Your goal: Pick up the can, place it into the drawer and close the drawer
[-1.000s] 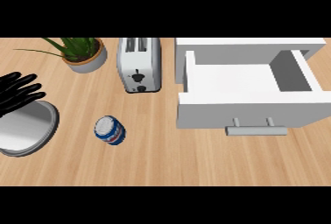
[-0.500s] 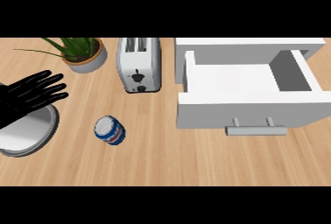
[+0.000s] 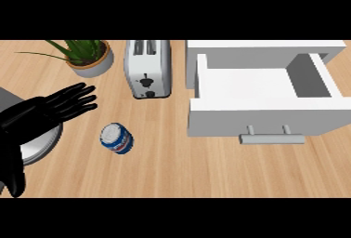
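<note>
While the can [image 3: 116, 138] stays put, left robot hand [image 3: 42, 113] nearer, fingers spread.

The left robot hand [image 3: 53, 108] extends from the left edge, fingers spread straight.

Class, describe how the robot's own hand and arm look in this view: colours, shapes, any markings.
Only the left hand shows: glossy black all over, with slender rounded fingers. Its forearm is a smooth grey rounded shell. No cables, markings or sleeve show. The right hand is out of view.
</note>
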Controlling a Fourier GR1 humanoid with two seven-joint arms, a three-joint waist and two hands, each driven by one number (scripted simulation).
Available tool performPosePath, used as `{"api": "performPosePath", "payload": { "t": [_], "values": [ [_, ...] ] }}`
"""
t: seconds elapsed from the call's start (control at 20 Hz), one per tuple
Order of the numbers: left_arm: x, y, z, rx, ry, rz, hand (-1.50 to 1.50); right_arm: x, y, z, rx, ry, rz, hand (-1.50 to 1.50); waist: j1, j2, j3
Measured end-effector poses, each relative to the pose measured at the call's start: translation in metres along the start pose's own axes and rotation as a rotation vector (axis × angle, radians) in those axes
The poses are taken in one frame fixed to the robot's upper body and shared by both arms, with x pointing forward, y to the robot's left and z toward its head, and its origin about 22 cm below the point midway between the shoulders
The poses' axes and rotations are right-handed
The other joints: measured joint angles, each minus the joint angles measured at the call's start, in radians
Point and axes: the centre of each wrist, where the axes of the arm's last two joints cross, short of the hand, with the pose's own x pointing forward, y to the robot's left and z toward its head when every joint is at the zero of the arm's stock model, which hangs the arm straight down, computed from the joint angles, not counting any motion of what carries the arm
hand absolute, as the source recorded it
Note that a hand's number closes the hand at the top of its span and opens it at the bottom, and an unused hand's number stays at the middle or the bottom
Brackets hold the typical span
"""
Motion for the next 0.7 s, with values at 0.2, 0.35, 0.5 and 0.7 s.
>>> {"api": "performPosePath", "payload": {
  "t": [0.2,0.35,0.5,0.7],
  "values": [
    [-0.026,-0.006,-0.010,0.013,0.018,-0.012,-1.50,0.003,-0.008,0.002,0.007,-0.001,0.001,-1.50,0.000,0.000,0.000],
    [-0.038,-0.008,-0.019,0.025,0.030,-0.029,-1.50,0.006,-0.008,0.002,0.006,0.002,-0.001,-1.50,0.000,0.000,0.000],
    [-0.051,-0.006,-0.019,0.039,0.039,-0.039,-1.50,0.010,-0.008,0.004,0.001,0.001,0.002,-1.50,0.000,0.000,-0.001],
    [-0.067,-0.001,-0.025,0.077,0.051,-0.040,-1.50,0.014,-0.010,0.009,0.006,0.001,0.000,-1.50,-0.002,0.001,-0.001]
  ]
}}
